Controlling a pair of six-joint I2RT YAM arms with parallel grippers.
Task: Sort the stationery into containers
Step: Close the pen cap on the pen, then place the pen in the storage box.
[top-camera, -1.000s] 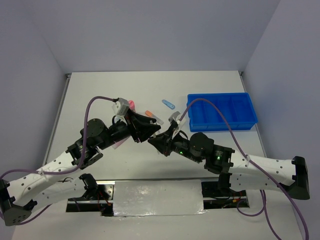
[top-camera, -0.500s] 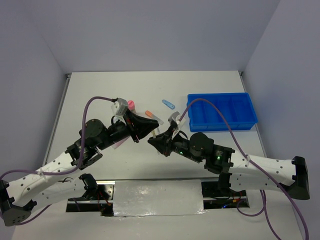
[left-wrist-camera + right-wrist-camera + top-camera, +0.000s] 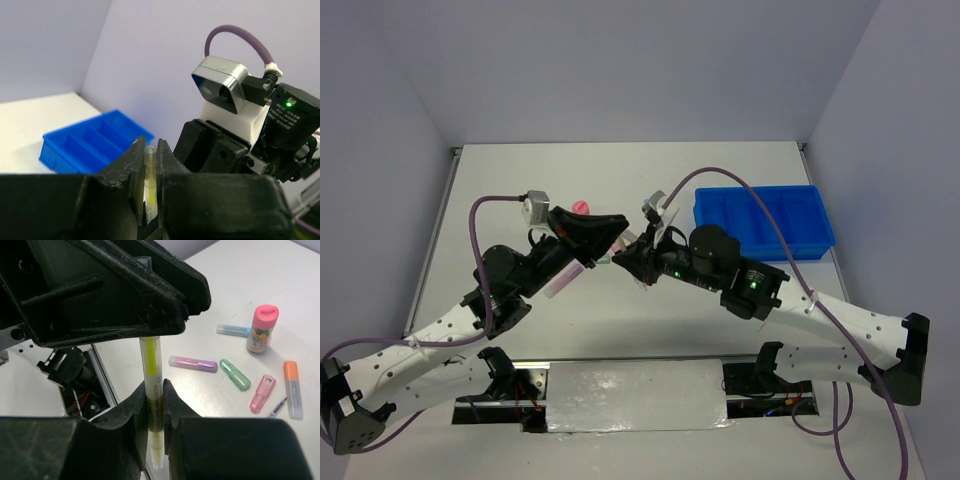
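Observation:
A thin yellow pen (image 3: 152, 371) stands upright between both grippers, above the table. My right gripper (image 3: 155, 386) is shut on its lower part. My left gripper (image 3: 150, 146) is shut on its upper part, with the clear tip showing between the fingers. In the top view the two grippers meet at mid-table, left (image 3: 612, 226) and right (image 3: 632, 262). The blue tray (image 3: 766, 238) lies at the far right, apart from both. On the table below lie lilac (image 3: 193, 363), green (image 3: 235, 374), pink (image 3: 262, 387), orange (image 3: 293, 390) and blue (image 3: 233, 330) sticks.
A pink-capped tan bottle (image 3: 262, 330) stands by the blue stick; its cap shows in the top view (image 3: 581, 207). A thin grey pen (image 3: 276, 408) lies beside the orange stick. The right wrist camera (image 3: 221, 89) is close in front of my left gripper.
Both grippers have risen and moved toward the far side together, the pen held between them. The sticks that showed between the arms are now hidden under them in the top view.

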